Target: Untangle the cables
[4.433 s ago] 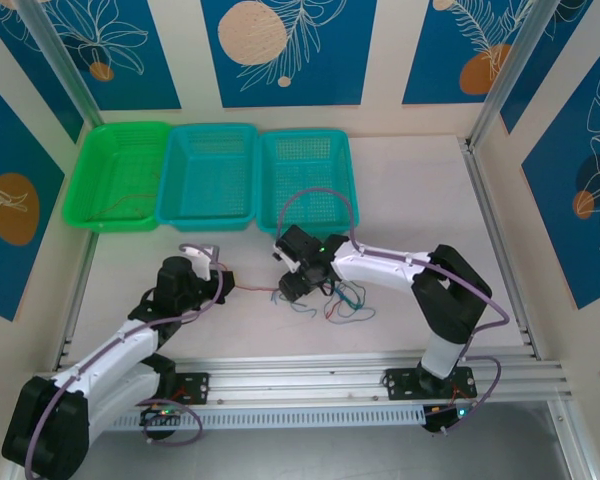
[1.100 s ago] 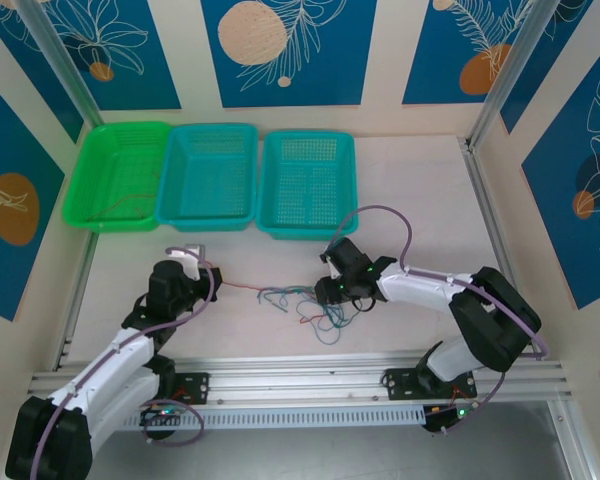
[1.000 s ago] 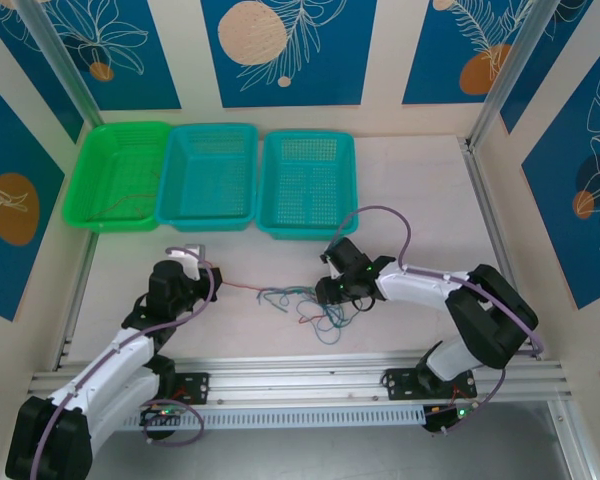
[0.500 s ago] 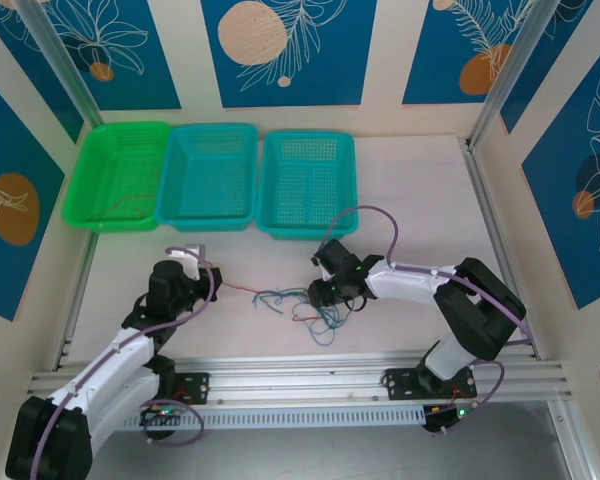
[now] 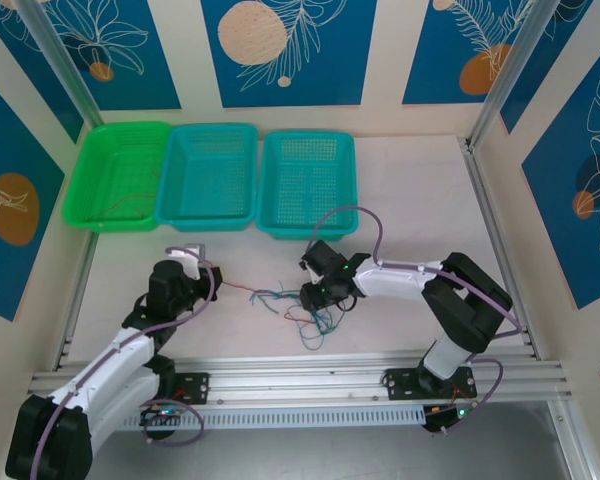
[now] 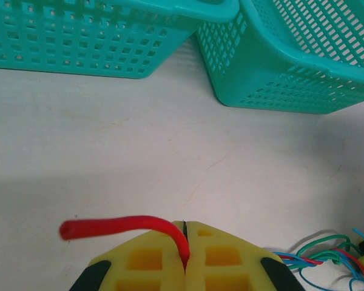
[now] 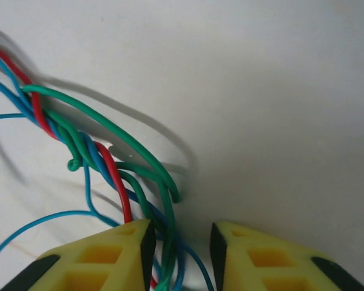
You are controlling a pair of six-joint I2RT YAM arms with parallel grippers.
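Red cable (image 6: 124, 224) sits clamped in the left claw (image 6: 185, 233); green and blue cables (image 7: 79, 140) lie twisted with it on the tabletop (image 7: 261, 91), between the parted jaws of the right claw (image 7: 181, 242). Separating them all seems left to do.

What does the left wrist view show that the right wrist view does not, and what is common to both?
Left wrist: two teal baskets at the back, and the left claw shut on a red cable. Right wrist: the right claw open around a twisted red, green and blue bundle. Both: coloured cables on the pale table.
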